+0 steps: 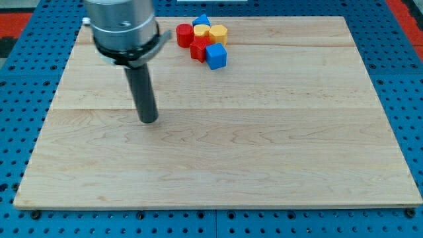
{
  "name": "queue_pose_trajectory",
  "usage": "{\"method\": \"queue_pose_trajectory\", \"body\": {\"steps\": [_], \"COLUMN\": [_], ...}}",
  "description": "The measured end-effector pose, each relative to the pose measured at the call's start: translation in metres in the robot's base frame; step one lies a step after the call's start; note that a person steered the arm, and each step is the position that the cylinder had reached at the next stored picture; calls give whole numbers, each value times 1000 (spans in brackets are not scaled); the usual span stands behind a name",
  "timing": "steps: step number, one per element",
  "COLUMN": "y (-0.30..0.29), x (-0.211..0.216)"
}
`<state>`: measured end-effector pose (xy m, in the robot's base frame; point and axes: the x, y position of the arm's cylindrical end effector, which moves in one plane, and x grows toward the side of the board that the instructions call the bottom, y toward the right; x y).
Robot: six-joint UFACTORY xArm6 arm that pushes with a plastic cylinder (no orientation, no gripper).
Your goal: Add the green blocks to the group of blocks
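My tip (148, 121) rests on the wooden board (264, 152), left of centre. A tight group of blocks sits at the view's top, up and to the right of the tip: a red cylinder (184, 34), a blue block (202, 20), a yellow block (201, 33), a yellow hexagon-like block (219, 33), a red block (199, 49) and a blue cube (216, 56). The tip touches none of them. No green block shows; the arm's body (124, 26) hides part of the board's top left.
The board lies on a blue perforated table (20, 99). A red patch (406, 10) shows at the view's top right corner.
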<state>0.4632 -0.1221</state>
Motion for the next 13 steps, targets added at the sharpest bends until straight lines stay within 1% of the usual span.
{"method": "queue_pose_trajectory", "body": {"steps": [2,3,4,5,6,7,8,9,10,11,12,13], "y": [-57,-130,-181,-182,-174,-153,-86,-63,-111,-106,-69,-26], "x": [-5,-7,-52,-116,-159,-188,-188,-188,-189,-210,-229,-230]}}
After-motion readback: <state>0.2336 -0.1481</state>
